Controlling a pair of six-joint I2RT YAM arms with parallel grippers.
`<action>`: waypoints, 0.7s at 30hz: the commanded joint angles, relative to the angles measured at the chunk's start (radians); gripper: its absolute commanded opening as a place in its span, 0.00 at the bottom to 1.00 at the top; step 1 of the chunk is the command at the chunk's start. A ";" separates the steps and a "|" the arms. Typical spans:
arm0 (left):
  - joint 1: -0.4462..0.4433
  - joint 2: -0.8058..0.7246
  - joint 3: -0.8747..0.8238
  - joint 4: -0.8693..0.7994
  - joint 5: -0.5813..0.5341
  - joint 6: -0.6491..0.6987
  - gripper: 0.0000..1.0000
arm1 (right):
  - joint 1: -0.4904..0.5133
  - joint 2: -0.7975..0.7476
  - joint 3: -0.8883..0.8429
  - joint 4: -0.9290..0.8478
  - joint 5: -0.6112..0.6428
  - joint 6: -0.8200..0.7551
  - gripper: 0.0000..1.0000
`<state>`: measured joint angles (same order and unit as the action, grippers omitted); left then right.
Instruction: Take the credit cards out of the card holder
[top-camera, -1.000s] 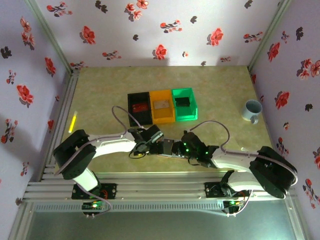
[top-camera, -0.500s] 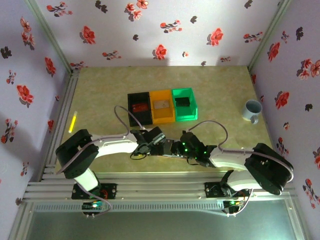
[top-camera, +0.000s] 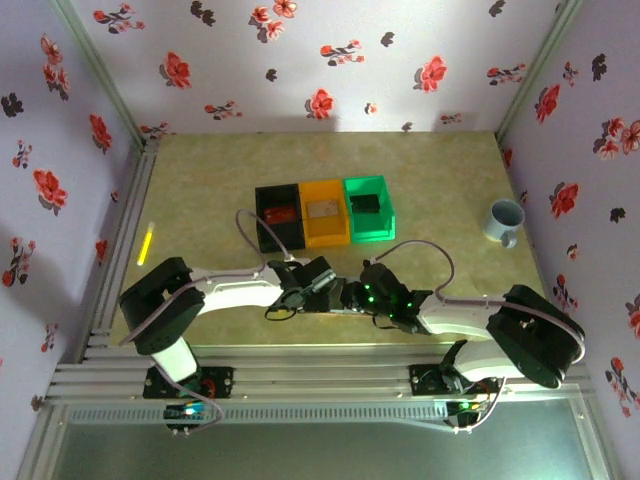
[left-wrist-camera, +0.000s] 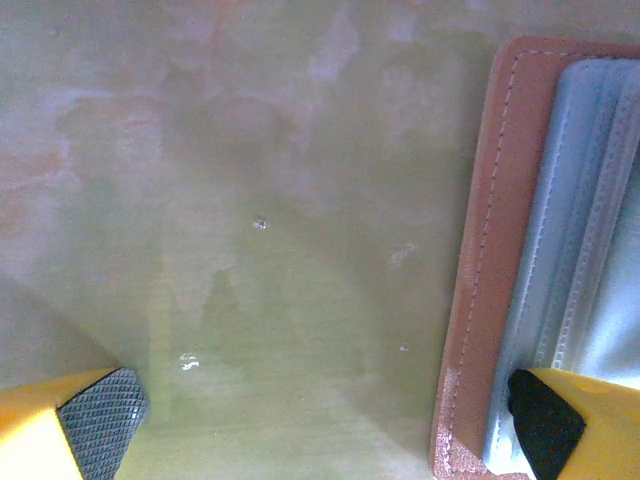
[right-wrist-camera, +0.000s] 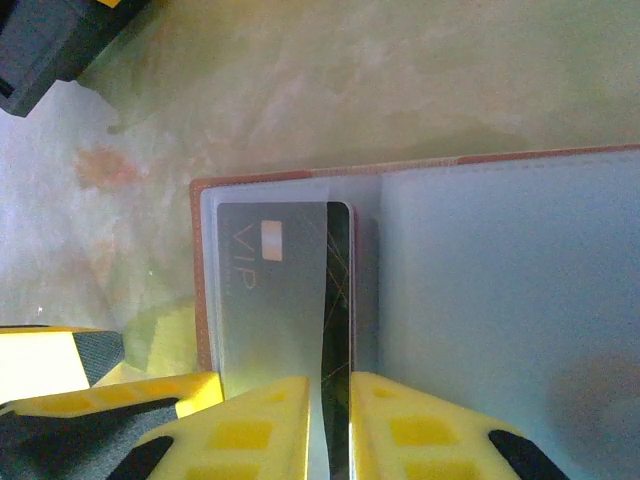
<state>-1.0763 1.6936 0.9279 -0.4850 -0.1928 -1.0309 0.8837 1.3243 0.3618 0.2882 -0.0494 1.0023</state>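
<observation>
The left pincer (left-wrist-camera: 320, 420) is wide open above the desk (left-wrist-camera: 250, 200). One fingertip (left-wrist-camera: 545, 430) is over the card holder (left-wrist-camera: 490, 250) by its brown rim. The holder lies open near the middle of the desk's near edge. The right pincer (right-wrist-camera: 332, 430) is closing on the dark edge of a card (right-wrist-camera: 340, 280) sticking out of its pocket in the holder.

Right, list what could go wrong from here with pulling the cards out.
1. The right gripper pinches the dark card right beside the grey VIP card; both may come out together or jam.
2. The left gripper stands open with one fingertip over the card holder at its edge; if it is not pressing down, the holder may slide or lift with the pull.
</observation>
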 joint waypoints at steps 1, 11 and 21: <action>-0.022 0.116 -0.049 0.121 0.146 -0.039 1.00 | 0.007 -0.004 0.005 0.049 -0.026 -0.022 0.16; -0.023 0.123 -0.051 0.125 0.147 -0.037 1.00 | 0.007 -0.006 -0.017 0.121 -0.066 -0.040 0.16; -0.024 0.127 -0.052 0.126 0.147 -0.034 1.00 | 0.006 -0.034 -0.033 0.133 -0.075 -0.048 0.08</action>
<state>-1.0801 1.6978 0.9310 -0.4877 -0.1997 -1.0348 0.8818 1.3159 0.3332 0.3706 -0.0757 0.9756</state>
